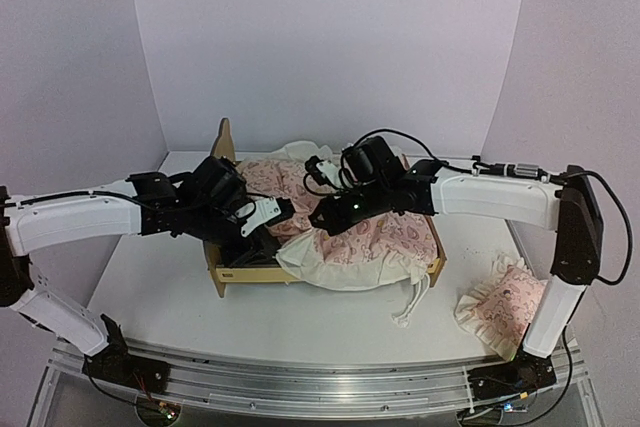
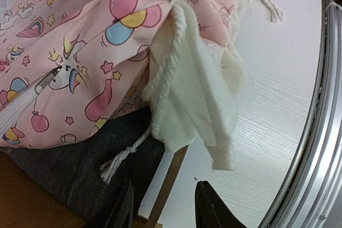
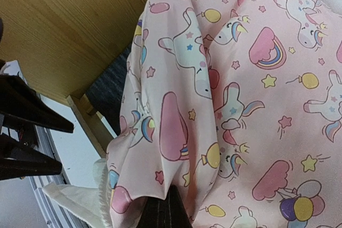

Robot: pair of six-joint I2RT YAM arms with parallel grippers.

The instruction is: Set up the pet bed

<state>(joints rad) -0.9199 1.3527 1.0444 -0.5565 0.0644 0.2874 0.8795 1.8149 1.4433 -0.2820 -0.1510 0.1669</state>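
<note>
The pet bed point(image 1: 222, 276) is a light plywood frame with a bear-ear headboard point(image 1: 226, 139). A pink unicorn-print cover point(image 1: 380, 239) with a cream ruffle lies bunched across it. My right gripper point(image 1: 328, 217) is over the middle of the bed, shut on a fold of the cover point(image 3: 214, 94); its fingertips point(image 3: 165, 211) pinch the cloth. My left gripper point(image 1: 262, 239) is at the front left of the bed, open, with nothing between its fingers point(image 2: 209, 209). Under it lie the dark fabric base point(image 2: 80, 158), the wooden rail point(image 2: 172, 174) and the cover's white drawstring point(image 2: 165, 60).
A small pink ruffled pillow point(image 1: 505, 302) lies on the table at the right, beside the right arm's base. A drawstring end point(image 1: 412, 304) trails off the bed's front. The metal rail point(image 2: 315, 132) runs along the table's near edge.
</note>
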